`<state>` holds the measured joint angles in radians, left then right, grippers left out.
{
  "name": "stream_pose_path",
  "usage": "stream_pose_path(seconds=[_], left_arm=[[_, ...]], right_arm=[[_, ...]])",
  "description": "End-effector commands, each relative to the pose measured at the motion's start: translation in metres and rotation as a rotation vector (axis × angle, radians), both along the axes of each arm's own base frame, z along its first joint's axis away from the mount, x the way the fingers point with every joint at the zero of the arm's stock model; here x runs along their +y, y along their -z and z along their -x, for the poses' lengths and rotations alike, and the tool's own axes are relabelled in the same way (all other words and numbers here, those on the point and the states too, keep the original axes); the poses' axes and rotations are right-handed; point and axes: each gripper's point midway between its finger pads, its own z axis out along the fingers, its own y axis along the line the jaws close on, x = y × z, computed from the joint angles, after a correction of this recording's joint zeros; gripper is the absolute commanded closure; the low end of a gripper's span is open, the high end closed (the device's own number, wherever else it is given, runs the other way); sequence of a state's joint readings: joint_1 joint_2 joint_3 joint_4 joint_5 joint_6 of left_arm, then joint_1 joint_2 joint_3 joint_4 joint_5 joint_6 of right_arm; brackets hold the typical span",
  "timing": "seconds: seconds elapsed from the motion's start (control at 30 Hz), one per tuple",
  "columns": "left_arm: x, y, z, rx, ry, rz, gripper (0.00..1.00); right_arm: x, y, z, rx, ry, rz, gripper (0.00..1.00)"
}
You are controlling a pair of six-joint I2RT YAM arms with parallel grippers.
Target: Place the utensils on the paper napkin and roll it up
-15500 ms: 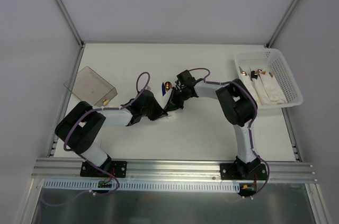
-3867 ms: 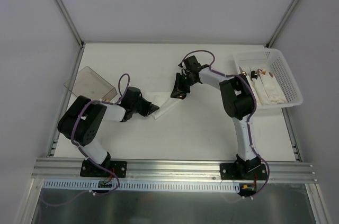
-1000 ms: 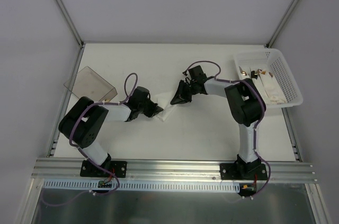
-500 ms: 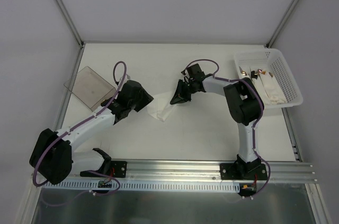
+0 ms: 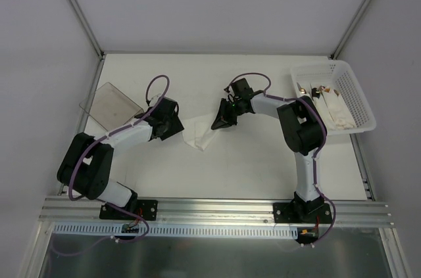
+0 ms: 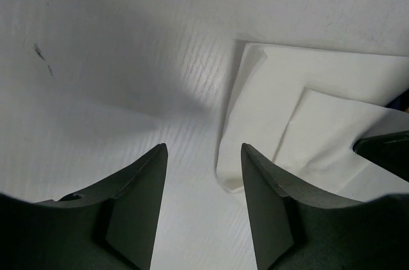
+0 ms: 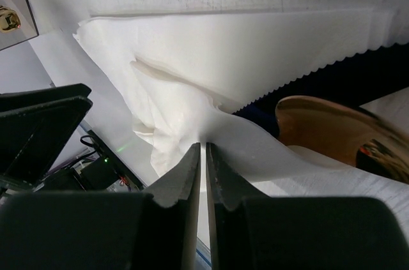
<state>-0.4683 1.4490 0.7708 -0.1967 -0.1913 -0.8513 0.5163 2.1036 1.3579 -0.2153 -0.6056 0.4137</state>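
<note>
R gripper point(image 7: 204, 149): jaws pinched tight on a raised fold of the paper napkin point(image 7: 243, 46), shown plainly in the R wrist view. The napkin's rumpled and partly lifted off the table point(image 5: 263, 160). In a gap below its serrated edge a tan-brown utensil point(image 7: 319, 123) is glimpsed, mostly covered.

L gripper point(image 6: 204, 152): jaws spread, nothing held. Its tips are poised just beside the napkin's folded corner, apart from it.

From overhead, the napkin point(image 5: 197, 137) is found betw. the two grippers, w/ the L gripper point(image 5: 174, 122) just off its left edge and the R gripper point(image 5: 219, 120) at its far-right corner.

A clear smoky container point(image 5: 112, 102) is seen well left of the napkin. A white perforated basket point(image 5: 364, 104), w/ rolled bundles point(image 5: 332, 110) inside, is seen well right of it.
</note>
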Motion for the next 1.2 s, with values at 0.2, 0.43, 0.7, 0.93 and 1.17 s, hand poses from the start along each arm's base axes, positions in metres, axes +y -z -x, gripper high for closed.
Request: stream_pose_path(seconds=[0.2,0.43,0.7,0.93,1.17], left_arm=[[-0.022,0.001,-0.041,-0.063,0.107,0.090,0.51],[-0.028,0.019,-0.052,-0.064,0.112,0.133,0.54],[-0.031,0.034,-0.050,-0.032,0.094,0.183,0.71],[-0.028,0.018,-0.050,-0.076,0.075,0.197,0.90],[-0.041,-0.029,-0.052,-0.176,0.139,0.275,1.00]], right_arm=[[-0.012,0.022,-0.001,-0.011,-0.002,0.110,0.89],[-0.014,0.025,0.002,0.001,-0.003,0.115,0.90],[-0.013,0.028,0.003,0.014,-0.006,0.121,0.92],[-0.016,0.028,0.001,0.007,-0.005,0.135,0.94],[-0.018,0.028,0.000,0.000,-0.002,0.153,0.95]])
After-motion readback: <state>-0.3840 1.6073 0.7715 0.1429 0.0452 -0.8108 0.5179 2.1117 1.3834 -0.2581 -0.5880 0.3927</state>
